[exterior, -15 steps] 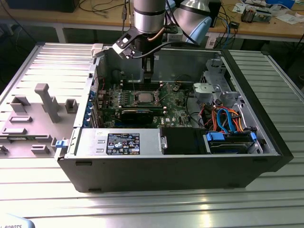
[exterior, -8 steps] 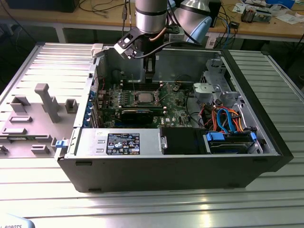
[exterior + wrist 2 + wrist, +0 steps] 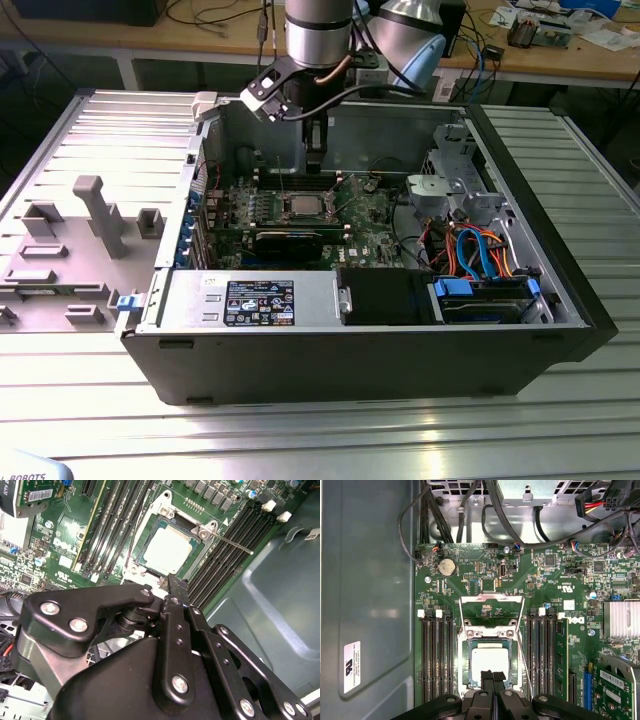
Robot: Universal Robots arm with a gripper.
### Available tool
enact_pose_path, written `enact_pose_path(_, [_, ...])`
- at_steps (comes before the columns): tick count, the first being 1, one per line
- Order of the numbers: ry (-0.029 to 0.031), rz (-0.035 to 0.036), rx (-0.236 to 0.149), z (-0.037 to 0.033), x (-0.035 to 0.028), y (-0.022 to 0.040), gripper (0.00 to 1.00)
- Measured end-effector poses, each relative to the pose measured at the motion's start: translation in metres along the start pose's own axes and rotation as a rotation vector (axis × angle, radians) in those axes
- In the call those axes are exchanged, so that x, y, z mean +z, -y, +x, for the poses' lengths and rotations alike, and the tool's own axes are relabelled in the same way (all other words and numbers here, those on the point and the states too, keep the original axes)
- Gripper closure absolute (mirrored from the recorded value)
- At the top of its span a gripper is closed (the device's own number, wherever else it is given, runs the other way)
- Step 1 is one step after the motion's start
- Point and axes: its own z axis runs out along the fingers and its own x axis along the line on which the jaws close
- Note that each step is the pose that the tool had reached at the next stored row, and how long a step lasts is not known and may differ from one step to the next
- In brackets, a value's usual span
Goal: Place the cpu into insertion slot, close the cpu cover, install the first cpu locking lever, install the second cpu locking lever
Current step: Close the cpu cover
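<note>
The cpu (image 3: 490, 661) lies seated in the insertion slot (image 3: 468, 670) of the motherboard (image 3: 560, 580). In the first wrist view, the fingers (image 3: 487, 680) are clenched together, grasping nothing, tips over one edge of the cpu.

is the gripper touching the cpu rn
Cannot tell. In the first wrist view the gripper overlaps the cpu edge, but its height above the chip is unclear.

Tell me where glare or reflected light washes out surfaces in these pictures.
Second wrist view: the cpu top is blown out nearly white by glare. First wrist view: the same top is bright but milder, and a soft bright patch lies on the grey case wall. Exterior view: light streaks reflect off the ribbed metal table.
</note>
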Motion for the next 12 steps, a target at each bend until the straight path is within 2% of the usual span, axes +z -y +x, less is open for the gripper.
enact_pose_path(7, [-0.0001, -0.0001, 0.0, 0.0001, 0.0004, -0.0128, 0.89])
enact_pose_path(12, [-0.0002, -0.0002, 0.0, 0.0001, 0.0005, -0.0162, 0.89])
